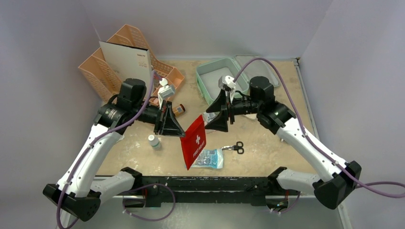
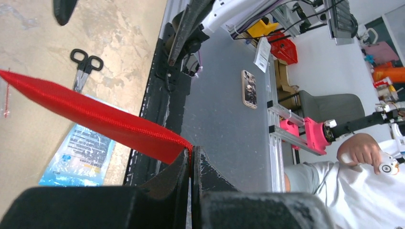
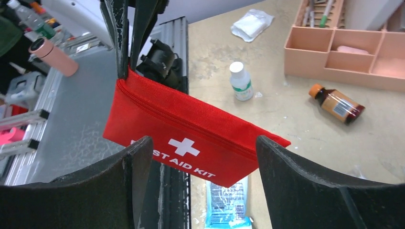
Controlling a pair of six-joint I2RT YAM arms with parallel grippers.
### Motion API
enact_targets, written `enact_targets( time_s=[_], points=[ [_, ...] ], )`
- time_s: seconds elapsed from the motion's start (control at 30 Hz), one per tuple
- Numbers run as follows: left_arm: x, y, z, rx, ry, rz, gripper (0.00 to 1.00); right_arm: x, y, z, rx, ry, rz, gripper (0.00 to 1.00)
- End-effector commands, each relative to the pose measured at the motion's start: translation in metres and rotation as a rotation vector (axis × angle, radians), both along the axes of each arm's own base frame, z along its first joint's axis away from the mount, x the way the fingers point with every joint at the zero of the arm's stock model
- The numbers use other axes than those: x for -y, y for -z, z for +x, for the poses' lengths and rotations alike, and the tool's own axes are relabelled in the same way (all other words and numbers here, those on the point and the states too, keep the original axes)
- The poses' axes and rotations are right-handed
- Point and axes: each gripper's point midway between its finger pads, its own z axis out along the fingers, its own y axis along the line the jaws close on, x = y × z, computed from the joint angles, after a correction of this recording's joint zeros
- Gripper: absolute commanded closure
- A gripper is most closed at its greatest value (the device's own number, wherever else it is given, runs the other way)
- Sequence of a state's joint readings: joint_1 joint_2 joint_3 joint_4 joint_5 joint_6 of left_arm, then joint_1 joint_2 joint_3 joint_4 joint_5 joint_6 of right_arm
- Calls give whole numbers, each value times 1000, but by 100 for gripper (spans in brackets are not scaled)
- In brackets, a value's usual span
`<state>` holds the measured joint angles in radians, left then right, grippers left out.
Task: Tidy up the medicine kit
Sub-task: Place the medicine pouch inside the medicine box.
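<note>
My left gripper (image 2: pixel 192 160) is clamped tight on one corner of the red first-aid pouch (image 3: pixel 191 126), which hangs tilted from it above the table. My right gripper (image 3: pixel 203 157) is spread wide, one finger on each side of the pouch's other end, gripping nothing. I cannot tell whether either finger brushes the fabric. The mint-green medicine kit (image 1: pixel 204 81) lies open just behind my right gripper. Below the pouch lie a blue packet (image 1: pixel 210 158) and scissors (image 1: pixel 237 147). A white bottle (image 1: pixel 154 141) stands near my left gripper, on the side away from the pouch.
</note>
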<state>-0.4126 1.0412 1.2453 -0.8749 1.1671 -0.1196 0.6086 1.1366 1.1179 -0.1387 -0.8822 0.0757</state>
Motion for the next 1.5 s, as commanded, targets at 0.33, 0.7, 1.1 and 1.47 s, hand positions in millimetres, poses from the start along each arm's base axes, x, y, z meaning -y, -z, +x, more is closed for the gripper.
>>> enact_targets(
  time_s=[0.33,0.7,1.1,1.47],
  points=[
    [5,-7,-9,29,136,-107,100,-27,-11,-17,-41,-359,55,15],
    [5,-4,-3,49,110,-84,100,-48,11,-36,-82,-541,52,18],
    [-1,29,25,103,-21,86,100,-35,25,-52,-183,-609,3,42],
    [-14,37,61,214,-214,223,100,-43,46,-19,-169,-374,-130,100]
  ],
)
